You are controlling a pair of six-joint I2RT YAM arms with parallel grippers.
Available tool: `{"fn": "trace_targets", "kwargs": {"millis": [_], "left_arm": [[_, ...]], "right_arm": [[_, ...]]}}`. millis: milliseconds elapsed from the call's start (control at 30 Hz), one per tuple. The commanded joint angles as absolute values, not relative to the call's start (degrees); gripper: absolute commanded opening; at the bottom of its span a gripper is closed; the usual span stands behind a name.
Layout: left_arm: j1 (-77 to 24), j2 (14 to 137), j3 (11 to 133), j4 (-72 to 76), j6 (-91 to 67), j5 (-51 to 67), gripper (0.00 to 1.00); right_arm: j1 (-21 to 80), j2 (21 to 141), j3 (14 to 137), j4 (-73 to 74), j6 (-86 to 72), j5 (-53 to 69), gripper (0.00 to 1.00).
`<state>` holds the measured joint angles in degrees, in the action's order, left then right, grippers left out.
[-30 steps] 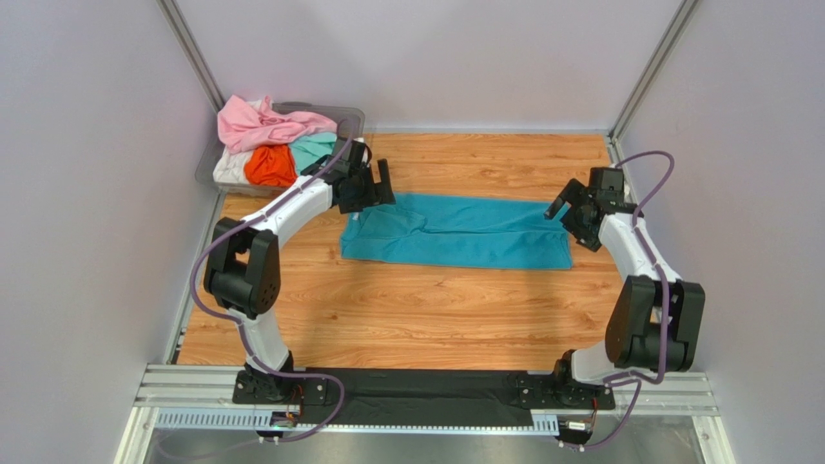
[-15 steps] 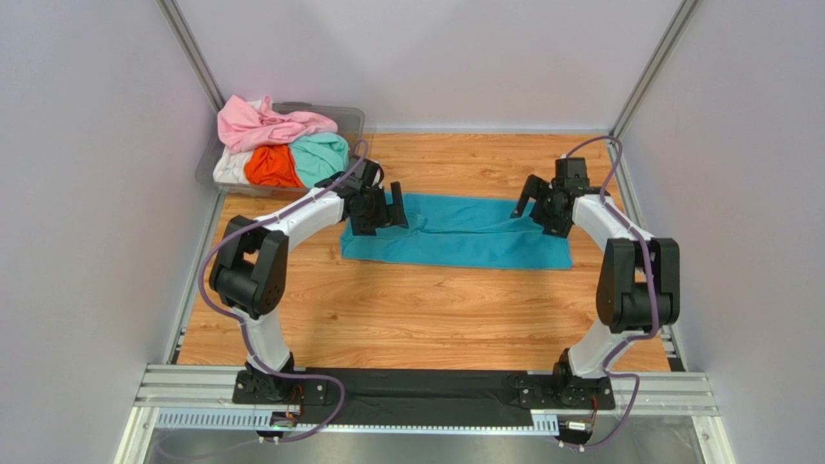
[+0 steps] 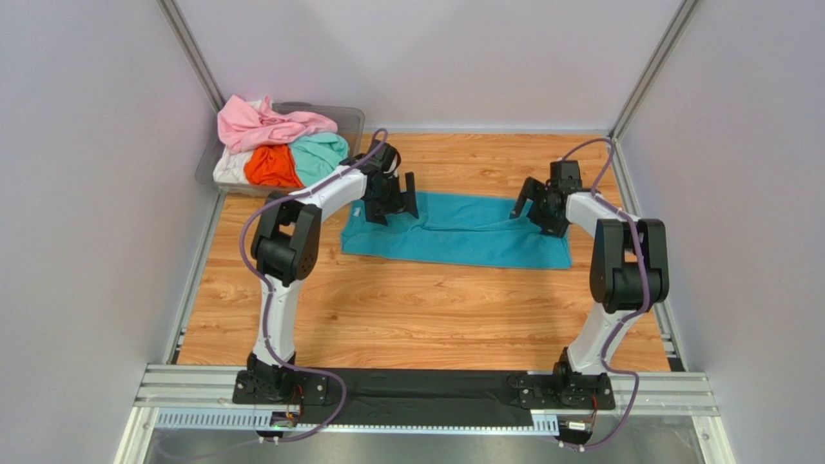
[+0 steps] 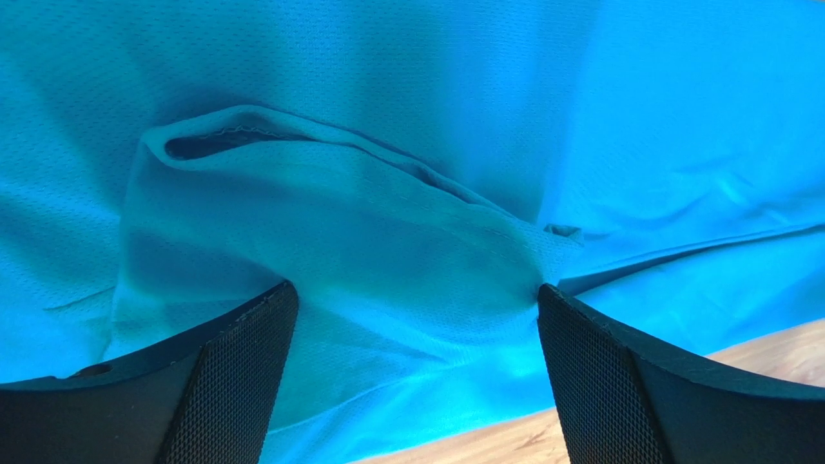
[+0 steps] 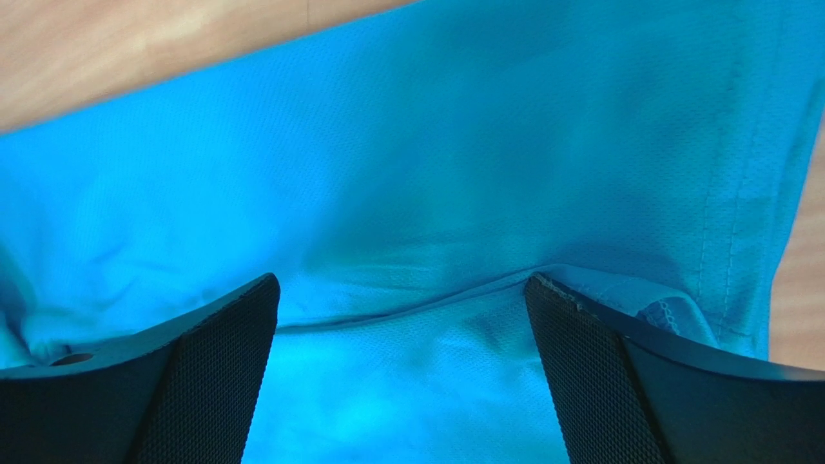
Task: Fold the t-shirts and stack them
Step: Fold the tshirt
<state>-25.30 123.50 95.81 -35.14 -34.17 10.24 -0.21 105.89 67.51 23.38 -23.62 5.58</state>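
1. The teal t-shirt (image 3: 455, 232) lies flat on the wooden table (image 3: 436, 309), in the far half of the surface. It forms a long strip that runs left to right. Its near edge is straight, and its left end is more wrinkled than its right end.

2. The left gripper (image 3: 399, 198) sits over the far left corner of the teal t-shirt. In the left wrist view, the left gripper (image 4: 414, 290) has its jaws spread wide. A raised fold of the teal t-shirt (image 4: 387, 116), with an open hemmed edge, lies between the 2 jaws. Bare wood shows at the lower right of this view. No fabric is clamped.

3. The right gripper (image 3: 534, 203) sits over the far right end of the same shirt. In the right wrist view, the right gripper (image 5: 399, 285) also has its jaws spread wide. A shallow ridge of the teal t-shirt (image 5: 436, 145) runs from one jaw tip to the other. A stitched hem runs down the right side of this view.

4. Whether the jaw tips press on the cloth cannot be told.

5. A clear tub (image 3: 351, 116) stands at the far left corner. It holds a pink t-shirt (image 3: 266, 123) on top, an orange t-shirt (image 3: 269, 166), a mint green t-shirt (image 3: 320, 152) and a white t-shirt (image 3: 229, 171), all crumpled.
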Motion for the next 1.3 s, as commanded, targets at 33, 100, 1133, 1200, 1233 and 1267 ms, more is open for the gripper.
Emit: {"fn": "trace_targets", "kwargs": {"millis": [33, 100, 1133, 1200, 1233, 1267], "left_arm": [[-25.0, 129.5, 105.6, -42.5, -30.3, 13.4, 1.0], [-25.0, 131.7, 108.2, -43.9, -30.2, 15.5, 1.0], [-29.4, 148.3, 128.1, -28.0, -48.1, 26.0, 1.0], [-29.9, 150.5, 130.9, -24.8, -51.1, 26.8, 1.0], [-30.1, 151.3, 132.1, -21.7, -52.0, 27.0, 1.0], [-30.2, 152.1, 133.1, -20.0, -53.9, 27.2, 1.0]], "right_arm": [[1.9, 100.8, 55.5, 24.5, -27.9, 11.9, 1.0], [4.3, 97.8, 49.2, 24.7, -29.5, 12.0, 1.0], [48.2, 63.5, 46.1, 45.1, -36.9, 7.1, 1.0], [44.8, 62.9, 46.1, 45.2, -37.2, 7.0, 1.0], [44.0, 62.8, 46.1, 45.2, -37.4, 7.1, 1.0], [42.4, 62.8, 46.1, 45.2, -37.4, 7.0, 1.0]]}}
